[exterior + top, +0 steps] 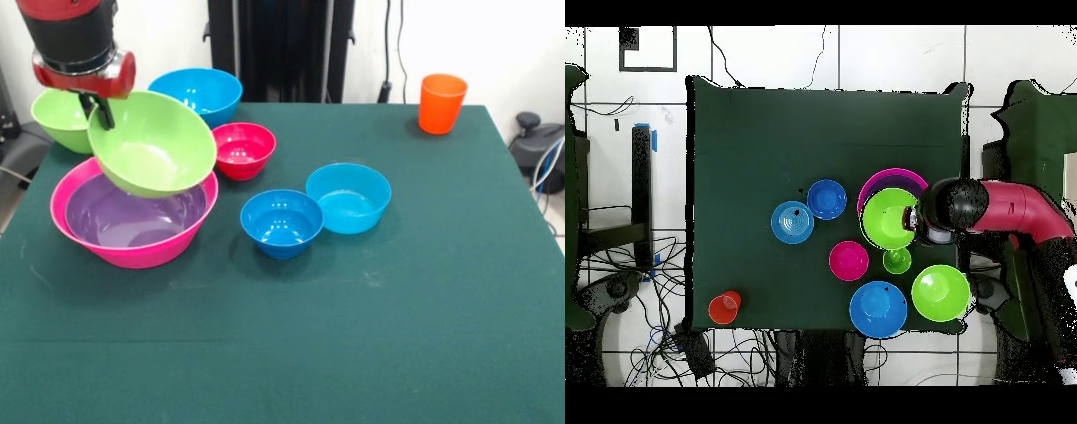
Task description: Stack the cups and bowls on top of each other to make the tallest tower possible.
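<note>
My gripper (99, 111) is shut on the rim of a lime-green bowl (154, 146) and holds it tilted above the purple bowl (132, 219), which is nested in the huge pink bowl (132, 256). In the overhead view the gripper (915, 220) holds this green bowl (888, 218) over the pink bowl (890, 177). A second lime-green bowl (57, 119) and the large blue bowl (196, 93) stand behind. The small red bowl (243, 148), small blue bowl (282, 223) and teal bowl (349, 198) sit mid-table. The orange cup (441, 102) stands at the far right corner. The lime-green cup (897, 262) shows only from overhead.
The green table (353, 336) has a wide bare stretch along its near side in the front view. A black stand (282, 49) stands behind the table. Cables and equipment lie off the table's edges.
</note>
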`<state>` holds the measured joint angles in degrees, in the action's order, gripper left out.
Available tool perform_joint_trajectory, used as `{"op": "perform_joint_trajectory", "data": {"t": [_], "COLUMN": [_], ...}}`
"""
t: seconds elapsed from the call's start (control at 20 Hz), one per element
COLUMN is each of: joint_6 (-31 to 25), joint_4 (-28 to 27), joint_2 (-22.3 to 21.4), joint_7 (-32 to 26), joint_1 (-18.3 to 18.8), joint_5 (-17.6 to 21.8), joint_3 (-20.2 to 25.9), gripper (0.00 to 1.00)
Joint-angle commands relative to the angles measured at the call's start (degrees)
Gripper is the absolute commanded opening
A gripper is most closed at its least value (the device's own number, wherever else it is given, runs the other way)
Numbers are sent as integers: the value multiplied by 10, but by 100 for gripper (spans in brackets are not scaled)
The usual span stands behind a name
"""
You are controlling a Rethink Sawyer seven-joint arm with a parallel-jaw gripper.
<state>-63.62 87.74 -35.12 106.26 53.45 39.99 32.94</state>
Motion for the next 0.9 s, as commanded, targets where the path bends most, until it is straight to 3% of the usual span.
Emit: {"op": "perform_joint_trajectory", "data": {"t": [0.05, 0.9], "joint_6": [-28, 16], "joint_4": [-44, -48], "joint_2": [41, 92], "joint_7": [-178, -148], "joint_1": [-9, -12], "joint_5": [54, 60], "joint_3": [-6, -4], "gripper": [0, 0]}}
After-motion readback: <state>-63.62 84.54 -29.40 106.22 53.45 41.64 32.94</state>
